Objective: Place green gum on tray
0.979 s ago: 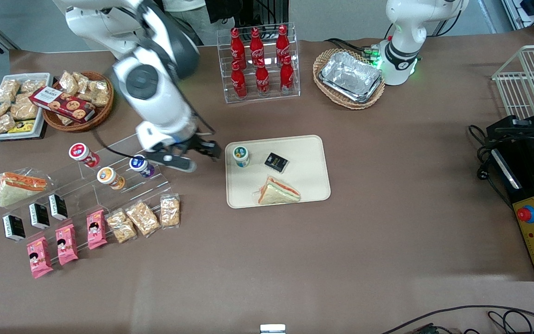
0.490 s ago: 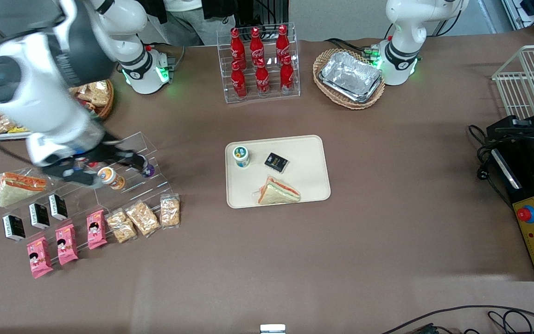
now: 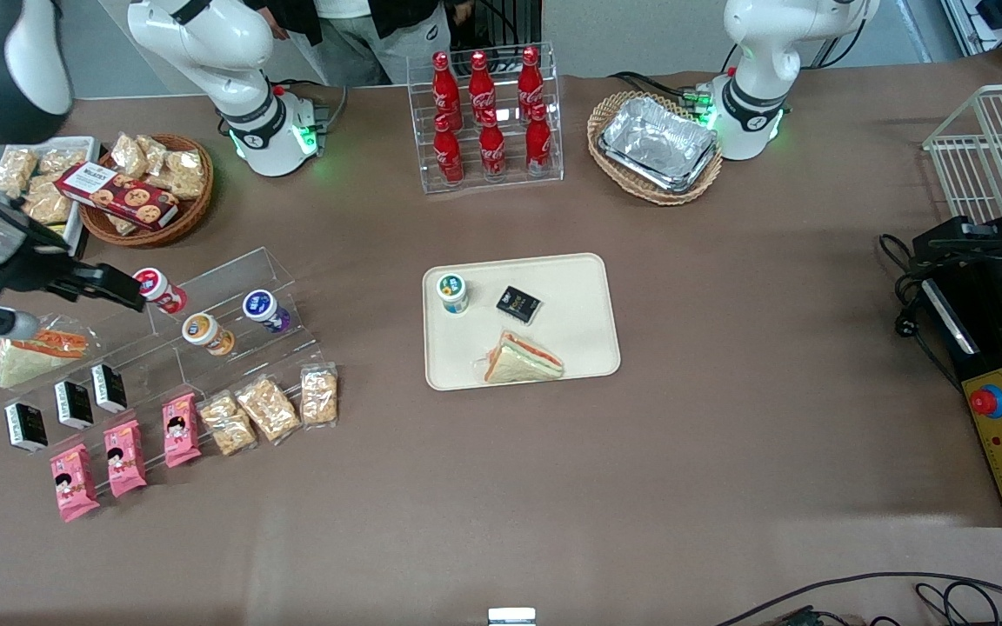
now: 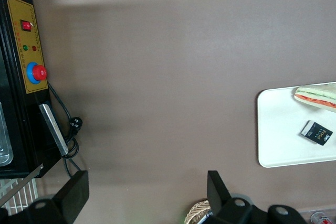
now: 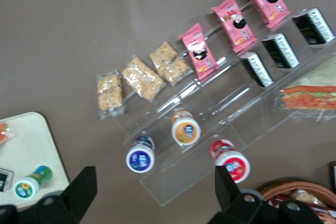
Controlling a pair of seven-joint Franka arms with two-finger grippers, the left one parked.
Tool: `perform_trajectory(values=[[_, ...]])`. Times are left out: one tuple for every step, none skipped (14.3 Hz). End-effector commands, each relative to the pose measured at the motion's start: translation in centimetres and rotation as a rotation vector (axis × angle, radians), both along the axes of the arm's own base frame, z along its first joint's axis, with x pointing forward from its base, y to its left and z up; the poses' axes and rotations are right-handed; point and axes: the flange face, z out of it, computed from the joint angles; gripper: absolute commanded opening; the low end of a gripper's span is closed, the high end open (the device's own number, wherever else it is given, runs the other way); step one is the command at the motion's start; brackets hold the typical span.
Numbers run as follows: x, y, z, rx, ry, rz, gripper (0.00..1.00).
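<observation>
**Green gum sits on the tray; arm is off at the table's edge**

The green gum (image 3: 452, 291) stands upright on the tray (image 3: 584, 278), near the tray's corner toward the working arm's end, with a small black packet (image 3: 518, 303) beside it and a wrapped sandwich (image 3: 521, 358) nearer the front camera. Nothing touches the canister. The gripper (image 3: 49, 296) hangs high above the clear display stand (image 3: 231, 287), well apart from the tray, its fingers spread wide and holding nothing. The red-lidded canister (image 3: 156, 289), the orange-lidded one (image 3: 205, 332) and a purple-lidded one (image 3: 264, 310) rest on the stand. Judged from this, the placement looks complete; only parking the arm appears left.
</observation>
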Motion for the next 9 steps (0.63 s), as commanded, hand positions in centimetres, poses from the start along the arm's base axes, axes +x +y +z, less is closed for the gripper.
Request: perform_trajectory(values=[[-1.0, -1.5, 0.9, 0.000, 0.019, 0.046, 1.00], [-1.2, -2.3, 1.1, 0.000, 0.020, 0.034, 1.00], [-1.3, -2.5, 1.3, -0.001, 0.019, 0.030, 1.00], [-1.4, -2.7, 1.4, 0.000, 0.017, 0.026, 1.00], [-1.4, -3.1, 1.4, 0.002, 0.019, 0.031, 1.00], [-1.4, -3.4, 1.4, 0.014, 0.018, 0.039, 1.00], [-1.5, -4.3, 1.3, 0.027, 0.019, 0.022, 1.00], [-1.6, -4.5, 1.2, 0.034, 0.026, 0.019, 1.00], [-1.6, -4.6, 1.1, 0.035, 0.029, 0.019, 1.00]])
